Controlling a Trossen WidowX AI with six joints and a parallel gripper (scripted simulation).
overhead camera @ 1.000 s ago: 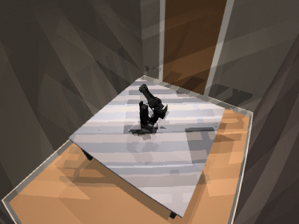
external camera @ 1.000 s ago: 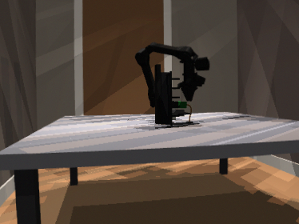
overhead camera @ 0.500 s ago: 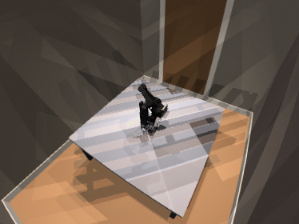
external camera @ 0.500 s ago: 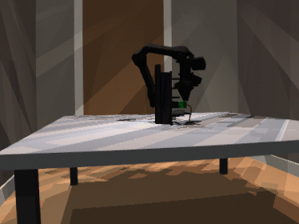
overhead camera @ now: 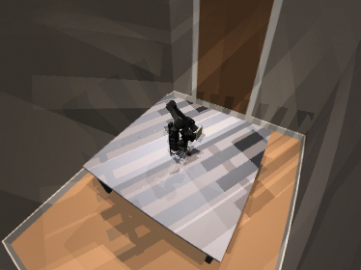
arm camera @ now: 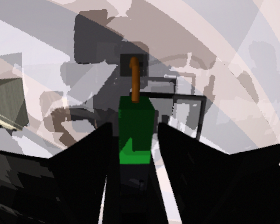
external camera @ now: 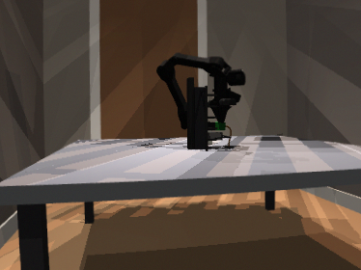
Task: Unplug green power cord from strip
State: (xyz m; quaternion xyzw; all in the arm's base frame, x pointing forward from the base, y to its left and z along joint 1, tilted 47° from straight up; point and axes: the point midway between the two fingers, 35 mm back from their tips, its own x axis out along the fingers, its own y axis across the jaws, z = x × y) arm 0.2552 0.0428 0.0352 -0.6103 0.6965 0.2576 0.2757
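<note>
Near the middle of the tabletop [external camera: 145,174], our jaws sit slackened around the green plug [arm camera: 135,131] beside the power strip [external camera: 197,113]. Risk: fingers snag plug or cord [arm camera: 134,80] while withdrawing.

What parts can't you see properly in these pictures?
- Top view: the green plug is too small, and the arm above hides whether it has left the strip.
- Exterior view: the power strip stands edge-on, so its sockets are hidden.
- Wrist view: the plug's lower end sits in dark shadow between the gripper fingers, and its prongs don't show.
</note>
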